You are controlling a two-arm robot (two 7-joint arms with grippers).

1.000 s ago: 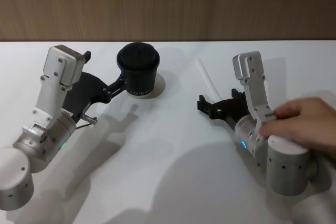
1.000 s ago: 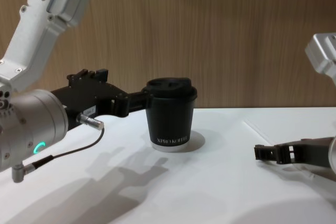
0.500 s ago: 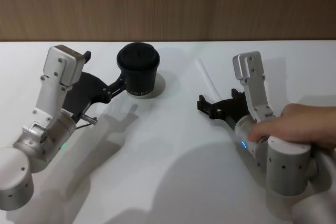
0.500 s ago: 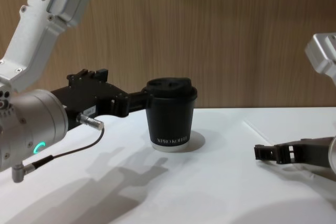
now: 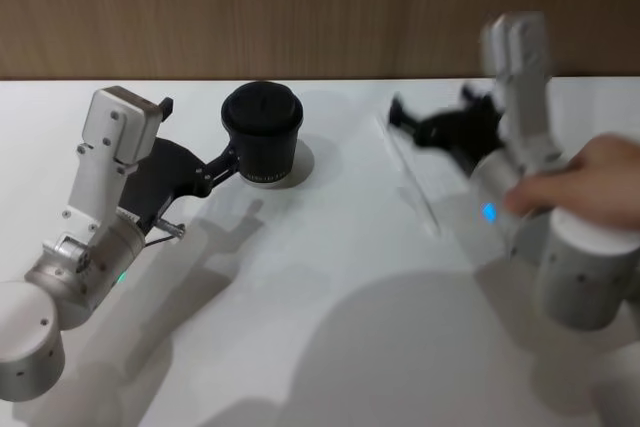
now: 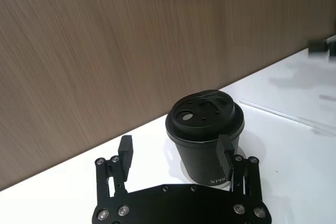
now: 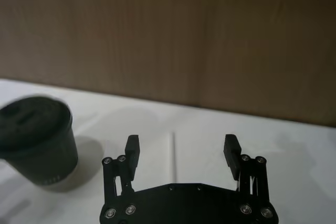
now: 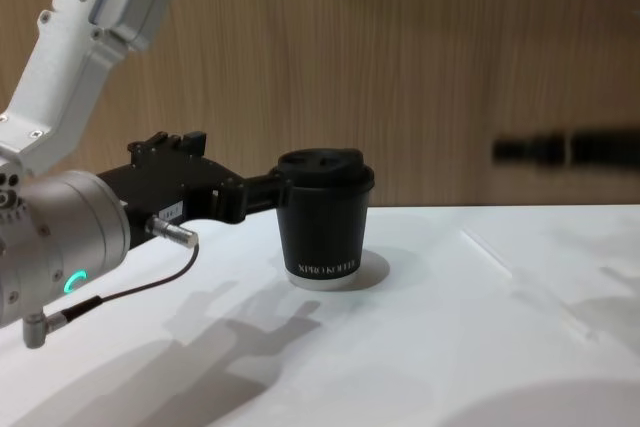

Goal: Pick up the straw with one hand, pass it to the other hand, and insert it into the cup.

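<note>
The black lidded cup (image 5: 262,135) (image 8: 325,217) stands on the white table at the back left. My left gripper (image 5: 198,132) (image 6: 176,148) is open beside it, and one finger (image 6: 226,148) lies against the cup's (image 6: 205,129) side. The thin white straw (image 5: 400,162) (image 7: 172,156) (image 6: 273,114) lies flat on the table to the right of the cup. Raised off the table and blurred, my right gripper (image 5: 425,117) (image 7: 181,145) (image 8: 530,147) hangs open and empty above the straw's far end.
A person's hand (image 5: 600,182) rests on my right arm near its wrist. A wooden wall (image 5: 320,7) closes off the table's far edge. A thin black cable with a metal plug (image 8: 170,232) hangs from my left arm.
My right arm has swung up and toward the wall, off the table, with the person's hand on it. The left arm, cup and straw have not moved.
</note>
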